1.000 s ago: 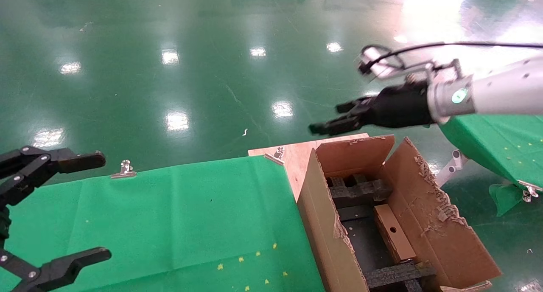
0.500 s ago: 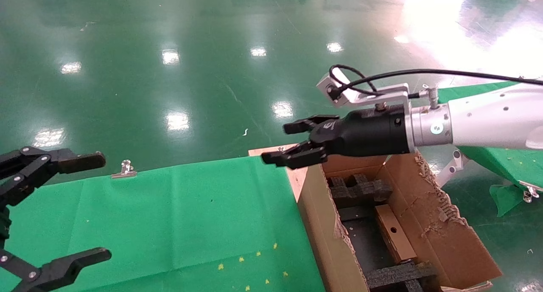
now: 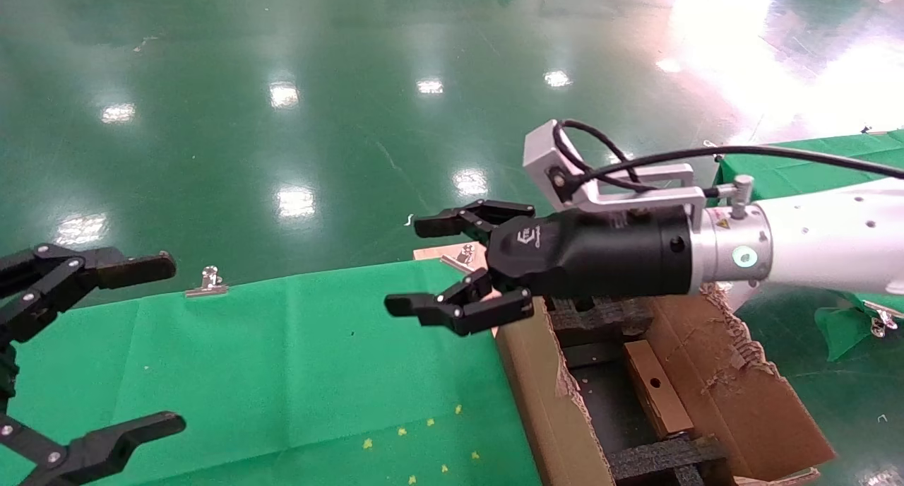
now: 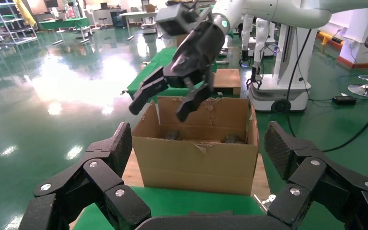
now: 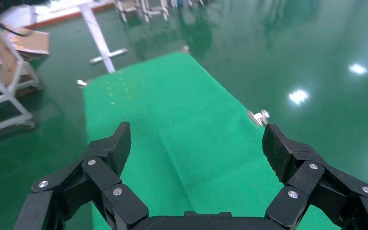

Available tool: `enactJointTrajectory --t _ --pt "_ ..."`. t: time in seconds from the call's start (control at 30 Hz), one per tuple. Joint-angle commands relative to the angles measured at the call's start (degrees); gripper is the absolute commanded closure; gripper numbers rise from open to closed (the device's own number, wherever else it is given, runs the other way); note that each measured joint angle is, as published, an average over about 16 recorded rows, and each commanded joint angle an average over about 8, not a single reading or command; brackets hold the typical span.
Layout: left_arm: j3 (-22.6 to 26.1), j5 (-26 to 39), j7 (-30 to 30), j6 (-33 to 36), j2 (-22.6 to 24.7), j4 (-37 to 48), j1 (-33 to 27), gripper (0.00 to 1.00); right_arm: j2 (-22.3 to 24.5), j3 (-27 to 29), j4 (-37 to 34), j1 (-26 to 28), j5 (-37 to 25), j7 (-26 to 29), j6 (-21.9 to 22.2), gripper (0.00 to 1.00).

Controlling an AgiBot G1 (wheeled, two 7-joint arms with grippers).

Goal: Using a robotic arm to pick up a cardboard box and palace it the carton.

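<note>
There are marks on the robotic arm in the head view. Its black wrist carries a small white emblem with a line of lettering at its 3 o'clock, too small to read. A yellow warning triangle label sits on the silver collar; its symbol cannot be made out.

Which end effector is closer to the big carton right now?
Right. The right end effector hangs open just past the carton near its far left corner; the left end effector sits open across the green cloth.
</note>
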Motion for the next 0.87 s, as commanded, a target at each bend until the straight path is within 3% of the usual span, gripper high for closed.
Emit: enactJointTrajectory --t 0.03,0.6,0.87 --pt "0.0 0.0 0.0 0.0 0.0 0.0 0.0 0.0 0.09 2.59 1.27 -1.88 0.62 -1.04 -0.94 0.0" --pt "0.03 -0.02 0.02 -0.02 -0.01 0.0 0.0 0.0 0.79 23.43 11.51 -16.97 5.65 -9.36 -8.54 0.0" --pt "0.04 -0.03 0.02 -0.03 -0.02 0.01 0.01 0.0 0.87 25.96 12.74 -18.82 6.38 -10.13 -9.49 0.0"
